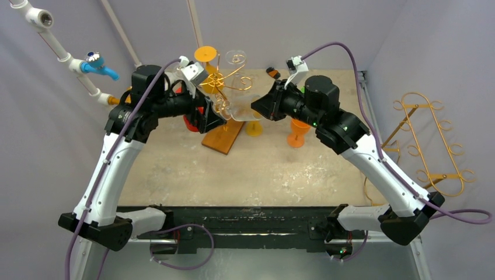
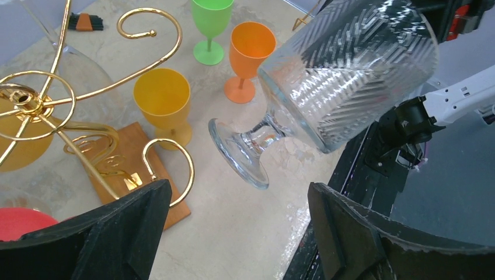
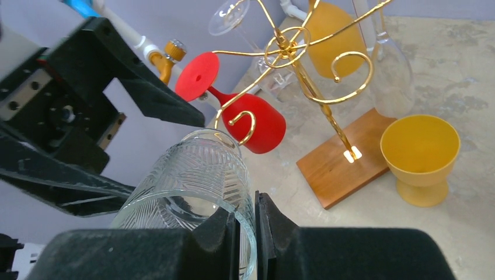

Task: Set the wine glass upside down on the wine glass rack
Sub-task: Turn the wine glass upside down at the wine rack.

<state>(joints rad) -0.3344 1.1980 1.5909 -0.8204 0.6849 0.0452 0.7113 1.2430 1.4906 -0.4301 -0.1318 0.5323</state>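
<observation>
Glass (image 2: 344, 76): tilted in mid-air, foot toward the rack (image 3: 292, 52), near a gold hook.
Right gripper (image 3: 245, 217): clamped on the glass rim.
Left gripper (image 2: 239, 201): spread wide, empty, just short of the foot.
Rack: upright, red glass (image 3: 257, 122) hanging.

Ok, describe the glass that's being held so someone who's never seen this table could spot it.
Find the gold wire rack on its wooden base in the middle. Right beside it, in mid-air, the right gripper pinches the rim of a tilted glass. Only it has a cut herringbone pattern and a stubby stem; the others are plain clear or coloured.
</observation>
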